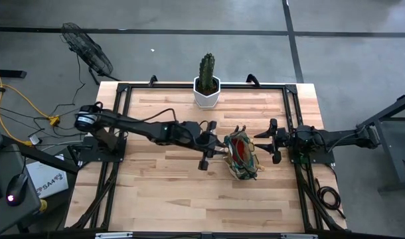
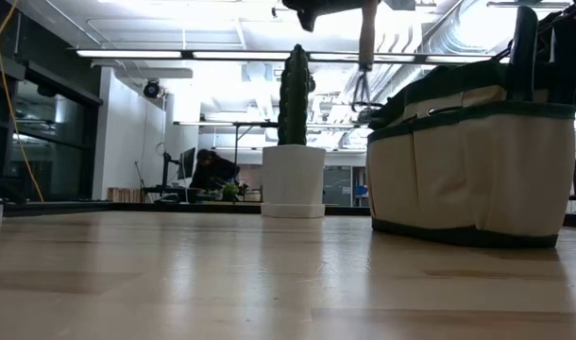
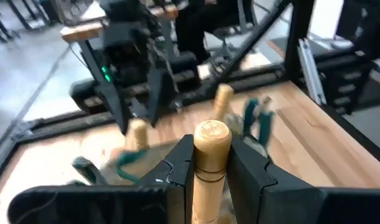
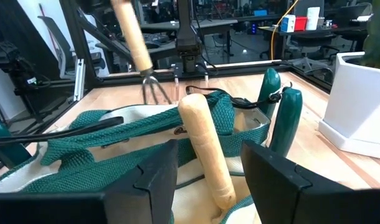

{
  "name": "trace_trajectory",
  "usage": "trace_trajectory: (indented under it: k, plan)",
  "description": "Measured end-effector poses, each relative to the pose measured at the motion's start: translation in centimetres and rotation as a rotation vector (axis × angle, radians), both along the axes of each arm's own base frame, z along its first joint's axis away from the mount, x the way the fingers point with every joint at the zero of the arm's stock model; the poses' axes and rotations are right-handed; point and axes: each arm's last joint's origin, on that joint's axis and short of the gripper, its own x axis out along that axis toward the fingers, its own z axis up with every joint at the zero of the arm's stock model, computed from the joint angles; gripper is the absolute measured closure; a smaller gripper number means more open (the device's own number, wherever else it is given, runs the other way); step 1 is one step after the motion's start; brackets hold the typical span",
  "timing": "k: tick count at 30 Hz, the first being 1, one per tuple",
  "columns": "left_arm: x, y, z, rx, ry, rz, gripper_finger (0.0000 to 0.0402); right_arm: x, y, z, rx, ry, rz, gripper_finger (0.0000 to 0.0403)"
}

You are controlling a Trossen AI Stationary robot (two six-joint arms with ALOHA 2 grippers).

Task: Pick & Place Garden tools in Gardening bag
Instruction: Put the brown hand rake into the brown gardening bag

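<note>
Above the gardening bag (image 1: 243,157) at mid-desk (image 1: 162,199), the left gripper (image 1: 212,147) is clamped on the wooden handle of the mini rake (image 4: 142,57), whose tines hang just over the bag's open mouth. On the bag's other side, the right gripper (image 1: 267,141) waits with fingers apart. Wooden-handled tools and green-handled shears (image 4: 280,111) stand inside the bag.

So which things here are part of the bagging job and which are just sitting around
Part of the job:
- gardening bag
- mini rake, held over the bag by the left tool
- wooden-handled tool in the bag
- pruning shears in the bag

Just sitting around:
- cactus in its white pot
- fan beside the table
</note>
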Motion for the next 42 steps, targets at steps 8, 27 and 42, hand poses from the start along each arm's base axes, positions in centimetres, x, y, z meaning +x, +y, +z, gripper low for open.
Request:
trace_trajectory:
  k: [8,27,42]
  plan:
    - [0.4,0.3,-0.3,-0.014,-0.009,-0.032,0.0341,0.0,0.0,0.0,0.0,0.0,0.0,0.0235]
    - [1.5,0.0,-1.6,-0.01,-0.027,-0.121,0.0341,0.0,0.0,0.0,0.0,0.003,0.001,0.0235]
    - [1.6,1.1,-1.6,-0.007,-0.024,-0.093,0.0341,0.0,0.0,0.0,0.0,0.006,0.001,0.0235]
